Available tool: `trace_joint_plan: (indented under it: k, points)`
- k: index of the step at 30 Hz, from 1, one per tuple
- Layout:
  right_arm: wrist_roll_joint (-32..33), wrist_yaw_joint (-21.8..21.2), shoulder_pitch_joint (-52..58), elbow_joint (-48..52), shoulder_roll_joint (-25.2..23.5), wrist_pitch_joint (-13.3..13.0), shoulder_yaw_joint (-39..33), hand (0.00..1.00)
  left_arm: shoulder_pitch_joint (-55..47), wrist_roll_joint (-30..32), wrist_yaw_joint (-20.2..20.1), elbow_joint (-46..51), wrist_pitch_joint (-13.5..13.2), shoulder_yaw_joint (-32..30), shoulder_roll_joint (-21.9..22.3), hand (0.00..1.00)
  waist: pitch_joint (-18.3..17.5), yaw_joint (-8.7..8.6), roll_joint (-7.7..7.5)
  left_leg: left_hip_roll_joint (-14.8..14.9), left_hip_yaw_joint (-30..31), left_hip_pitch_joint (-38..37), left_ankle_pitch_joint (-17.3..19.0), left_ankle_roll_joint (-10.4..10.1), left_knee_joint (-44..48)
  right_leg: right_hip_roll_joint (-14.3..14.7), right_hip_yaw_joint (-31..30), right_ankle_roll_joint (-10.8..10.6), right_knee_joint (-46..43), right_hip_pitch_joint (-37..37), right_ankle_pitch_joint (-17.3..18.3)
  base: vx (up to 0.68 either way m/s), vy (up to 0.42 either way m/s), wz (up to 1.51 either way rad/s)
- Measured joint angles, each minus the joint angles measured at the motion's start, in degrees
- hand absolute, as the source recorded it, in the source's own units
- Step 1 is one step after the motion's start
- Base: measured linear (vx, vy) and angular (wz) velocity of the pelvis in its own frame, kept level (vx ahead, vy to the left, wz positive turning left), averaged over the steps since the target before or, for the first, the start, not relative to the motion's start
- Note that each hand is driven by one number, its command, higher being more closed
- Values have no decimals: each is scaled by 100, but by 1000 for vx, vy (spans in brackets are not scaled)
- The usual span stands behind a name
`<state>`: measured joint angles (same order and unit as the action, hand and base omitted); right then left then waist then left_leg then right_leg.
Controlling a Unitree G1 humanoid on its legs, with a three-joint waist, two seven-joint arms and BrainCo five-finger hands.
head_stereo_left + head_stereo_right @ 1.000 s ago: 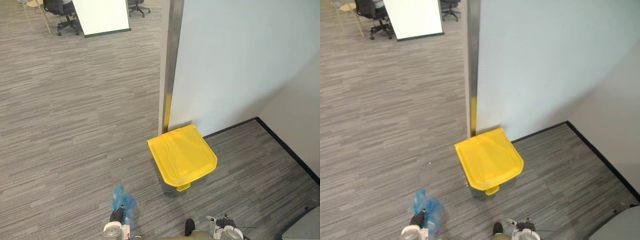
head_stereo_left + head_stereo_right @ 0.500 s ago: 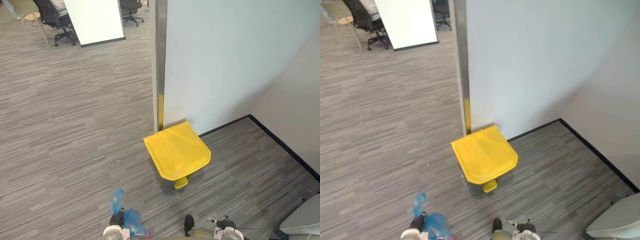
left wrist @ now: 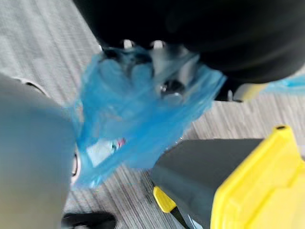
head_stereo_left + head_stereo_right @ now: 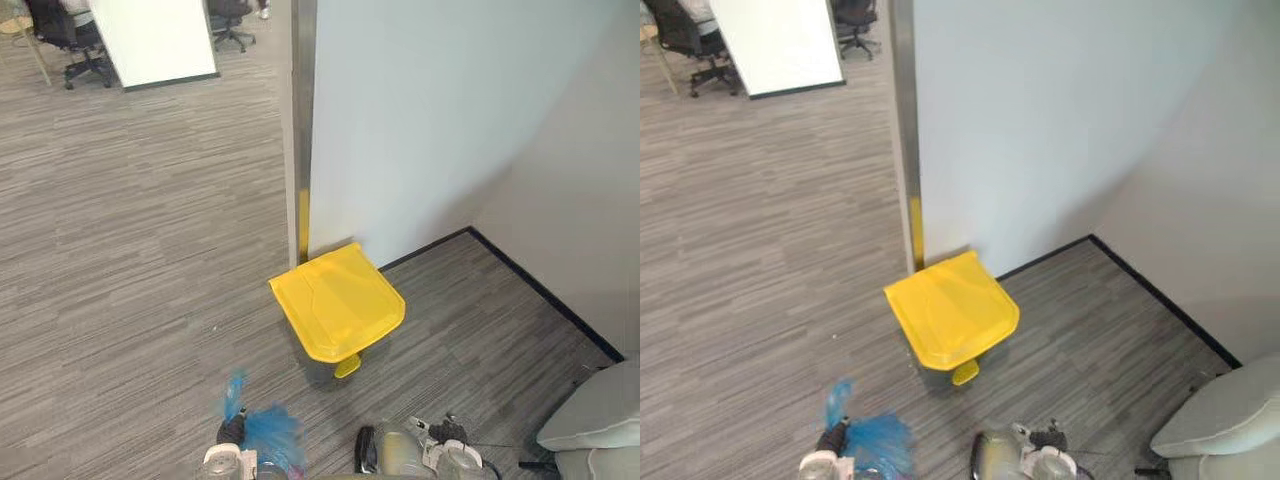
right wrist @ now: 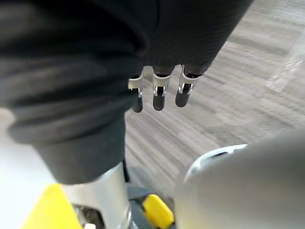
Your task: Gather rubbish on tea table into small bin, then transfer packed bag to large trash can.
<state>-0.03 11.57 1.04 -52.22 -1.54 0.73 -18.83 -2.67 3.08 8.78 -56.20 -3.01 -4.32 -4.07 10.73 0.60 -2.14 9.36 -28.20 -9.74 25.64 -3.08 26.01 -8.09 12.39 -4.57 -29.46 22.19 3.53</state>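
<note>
The large trash can (image 4: 338, 300) has a grey body and a shut yellow lid (image 4: 952, 310), and stands on the carpet by the wall corner. A yellow pedal (image 4: 347, 367) sticks out at its front. A blue plastic bag (image 4: 268, 432) with rubbish inside hangs from my left hand (image 4: 232, 430), left of the can and short of it. In the left wrist view the fingers (image 3: 172, 87) are curled round the bag's gathered top (image 3: 138, 109), with the can's grey side (image 3: 200, 171) close beside it. My right hand (image 5: 162, 90) hangs low on the right with relaxed fingers, holding nothing.
A white wall and a metal post (image 4: 300, 120) rise right behind the can. Black skirting (image 4: 540, 290) runs along the right wall. A pale grey seat (image 4: 595, 420) sits at the lower right. Office chairs (image 4: 70, 40) and a white board (image 4: 155, 40) stand far back.
The whole picture has shifted, so the camera moved: the can now shows further left and the grey seat has come further into view. The bag still hangs from my left hand.
</note>
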Motion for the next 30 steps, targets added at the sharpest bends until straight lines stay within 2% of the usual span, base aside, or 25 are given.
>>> trace_joint_plan:
  k: [2,3,4,6,8,10,14,16,18,27,30]
  points:
    - [-1,41,-19,62,-10,7,-11,0,128,39,0,-6,1,141,-16,100,35,-14,-55,76,67,208,333,-64,545,-8,15,-69,569,169,-80,26,-160,13]
    - [-3,74,-16,93,-4,23,-15,0,172,83,0,-6,-1,143,27,100,55,-19,-58,122,185,276,546,-138,879,-19,66,-35,745,129,-108,166,-171,39]
    - [-3,79,-29,134,30,35,-88,0,242,132,2,-20,2,147,93,100,148,-26,43,276,345,262,758,-223,1160,8,199,166,621,30,-473,175,-147,47]
    - [-54,79,-118,137,84,51,-133,0,318,146,-12,-17,-11,222,207,100,234,-45,193,356,553,258,857,-168,1238,5,334,261,354,10,-480,170,-89,51]
    - [-175,76,-124,172,77,60,-199,0,348,220,-15,-17,-25,197,270,100,270,-40,202,378,751,249,897,-90,1226,0,287,564,50,49,-480,157,-116,51]
    - [-237,69,-164,157,47,94,-331,0,362,333,-21,-15,-34,146,291,100,281,13,217,424,844,164,895,-93,1228,3,325,713,-213,52,-324,117,-100,19]
    - [-234,55,-260,151,-17,98,-340,0,404,358,-25,-19,-29,122,317,100,375,0,214,595,979,218,896,-95,1351,8,469,730,-436,67,-114,61,-72,11]
    - [-234,53,-264,171,-29,97,-335,0,464,358,-27,-19,-28,130,341,100,376,-22,199,626,1115,426,921,-109,1447,-12,551,724,-430,146,-109,-5,-29,22]
    - [-236,30,-297,189,-27,101,-330,0,486,361,-31,-16,-21,132,383,100,378,0,185,662,1133,585,996,-242,1464,-8,558,725,-489,328,-109,0,-11,0]
    - [-246,26,-288,300,-37,100,-311,0,496,362,-32,-7,0,284,453,100,402,-15,217,688,1078,543,982,-258,1464,-7,604,808,-567,343,-102,2,1,-2]
    - [-260,28,-196,395,-40,89,-287,0,473,362,-32,-7,4,399,449,100,389,-63,195,627,993,353,873,-452,1291,-18,562,859,-575,246,-196,-3,13,-6]
